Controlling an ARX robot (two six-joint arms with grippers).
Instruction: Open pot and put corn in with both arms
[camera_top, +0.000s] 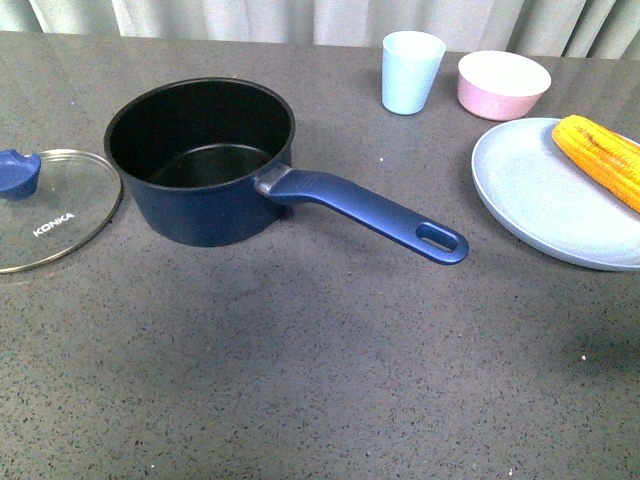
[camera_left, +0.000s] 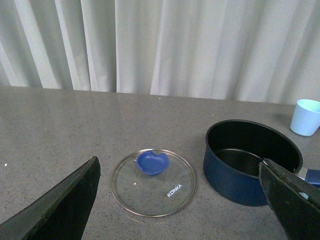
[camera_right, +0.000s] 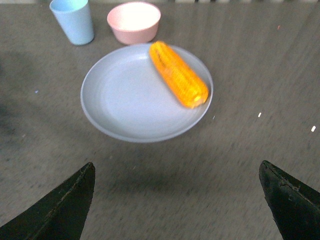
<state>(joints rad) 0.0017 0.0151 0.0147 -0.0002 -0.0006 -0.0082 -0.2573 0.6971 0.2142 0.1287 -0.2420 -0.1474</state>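
sitting uncovered, pot (camera_top: 200, 170) has lid (camera_top: 50, 215) flat beside it; corn (camera_top: 600, 155) lies on plate (camera_top: 540, 200). left gripper (camera_left: 180, 164) and right gripper (camera_right: 176, 167) both released, empty.

Glass lid (camera_top: 50, 215): left part cut off by front view's edge; blue knob (camera_top: 18, 172) clipped likewise.
Plate (camera_top: 545, 195), corn (camera_top: 600, 155): right ends cut off at same view's right edge.
Pot (camera_left: 240, 165): handle (camera_left: 312, 176) mostly cut off by left wrist view's right edge.
Pale blue cup (camera_left: 306, 116): clipped at picture edge.
Left gripper, right gripper (camera_right: 176, 164): only spread finger ends in view.
Right wrist view: slightly blurred, kernels indistinct.
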